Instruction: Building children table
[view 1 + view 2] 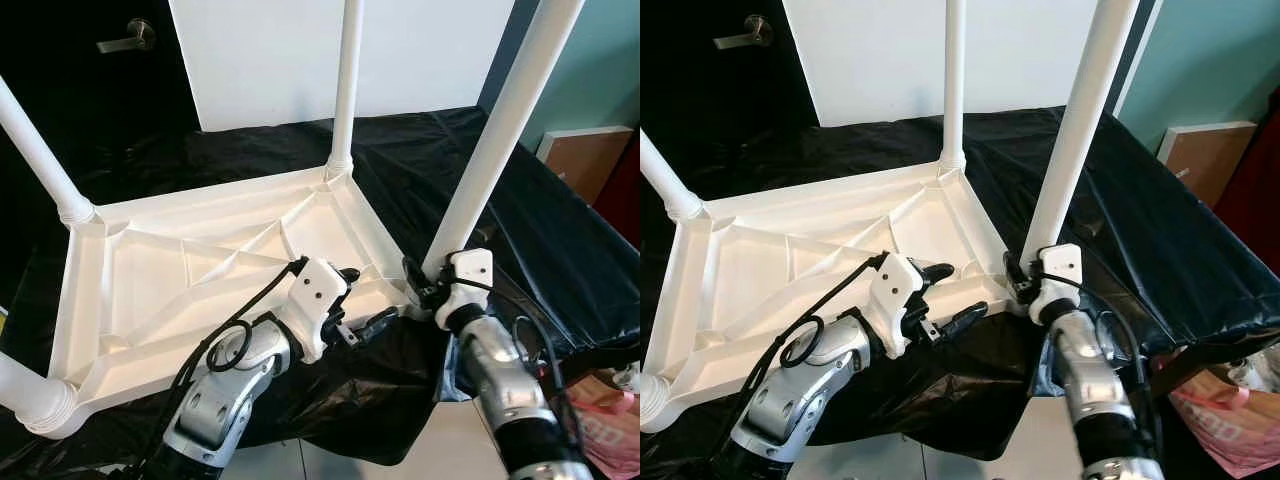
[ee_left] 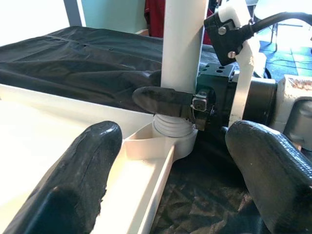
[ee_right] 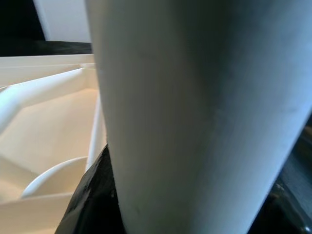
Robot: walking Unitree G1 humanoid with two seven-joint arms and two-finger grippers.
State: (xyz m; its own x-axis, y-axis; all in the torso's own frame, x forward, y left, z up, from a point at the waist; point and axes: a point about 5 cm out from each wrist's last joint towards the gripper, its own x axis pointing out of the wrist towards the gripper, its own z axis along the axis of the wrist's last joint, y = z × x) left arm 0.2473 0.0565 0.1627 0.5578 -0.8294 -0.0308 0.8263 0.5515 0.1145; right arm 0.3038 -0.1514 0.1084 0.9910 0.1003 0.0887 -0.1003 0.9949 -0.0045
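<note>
You have the white plastic tabletop (image 1: 200,290) lying upside down on a black plastic sheet (image 1: 520,230), ribbed underside facing up. A leg stands in each of its four corners. The far leg (image 1: 346,80) rises straight from the back corner socket, the far-left leg (image 1: 35,150) leans outward, and the near-left leg (image 1: 30,395) points toward you.

Your right gripper (image 1: 425,283) is pinching the near-right leg (image 1: 500,130) at its base, just above the ribbed collar where it meets the corner socket. In the left wrist view you can see one black finger (image 2: 163,101) wrapped across the front of that leg. The right wrist view is close against the leg's white tube (image 3: 195,112), with a dark finger (image 3: 92,200) pressed to it.

Your left gripper (image 1: 945,295) hovers over the near-right edge of the tabletop, just beside that corner, its fingers spread apart and holding nothing. One finger sits over the tray's inside, the other beyond the rim above the black sheet.

Behind the work stand a white panel (image 1: 270,60) and a dark door with a lever handle (image 1: 128,40).
</note>
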